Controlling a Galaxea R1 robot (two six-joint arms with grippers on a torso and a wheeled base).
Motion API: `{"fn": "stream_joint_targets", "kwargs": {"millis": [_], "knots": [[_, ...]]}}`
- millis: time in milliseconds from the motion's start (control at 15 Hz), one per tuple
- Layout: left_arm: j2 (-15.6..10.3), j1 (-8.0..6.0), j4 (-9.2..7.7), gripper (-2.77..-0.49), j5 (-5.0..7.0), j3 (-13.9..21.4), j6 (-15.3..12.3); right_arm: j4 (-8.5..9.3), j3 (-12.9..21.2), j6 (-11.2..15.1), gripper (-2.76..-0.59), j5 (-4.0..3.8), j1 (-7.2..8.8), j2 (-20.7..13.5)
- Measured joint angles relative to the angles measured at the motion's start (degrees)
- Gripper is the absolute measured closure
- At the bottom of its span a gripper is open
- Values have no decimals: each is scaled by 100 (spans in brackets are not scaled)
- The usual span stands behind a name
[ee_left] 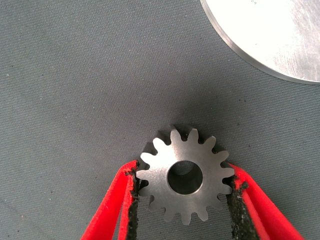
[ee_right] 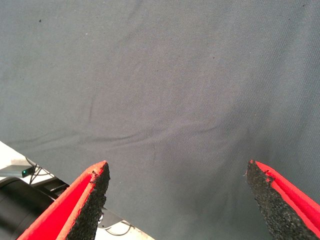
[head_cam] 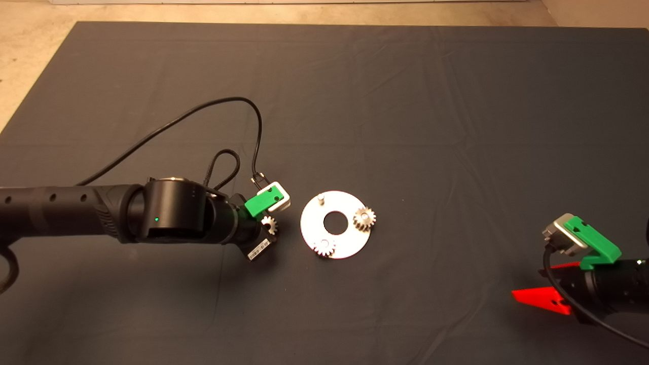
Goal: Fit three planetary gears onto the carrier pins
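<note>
The left end effector [ee_left: 182, 187] is gripping a planetary gear [ee_left: 184, 176] between its pads, just left of the disc [head_cam: 350, 203]. Two gears [head_cam: 364, 219] are sitting on carrier pins; one pin [head_cam: 321, 198] is standing bare. The right end effector [ee_right: 177, 192] is waiting spread wide at the bench's lower right.

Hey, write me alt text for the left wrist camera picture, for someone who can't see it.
A small silvery metal spur gear with a round centre bore sits between the left gripper's two red fingers, whose black pads touch its teeth on both sides. It is above a dark grey mat, and the curved edge of a flat silver disc shows nearby, apart from the gear.
</note>
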Motion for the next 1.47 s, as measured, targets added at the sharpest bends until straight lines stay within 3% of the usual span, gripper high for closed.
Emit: {"fn": "stream_joint_targets", "kwargs": {"millis": [733,933,1067,1200,1267,1467], "knots": [[-48,0,-2,-76,-24,20,48,0,0,-2,-202,0,0,0],[-61,-19,-7,-75,-4,183,52,1,0,0,-202,0,0,0],[-61,-166,-22,-70,0,360,48,0,0,-1,-202,0,0,-2],[-44,-489,-9,-68,7,526,45,0,0,0,-202,0,0,0],[21,-560,-5,-67,8,545,52,0,0,-2,-202,0,0,1],[243,-587,-30,-66,-1,549,55,1,0,-2,-202,2,0,13]]}}
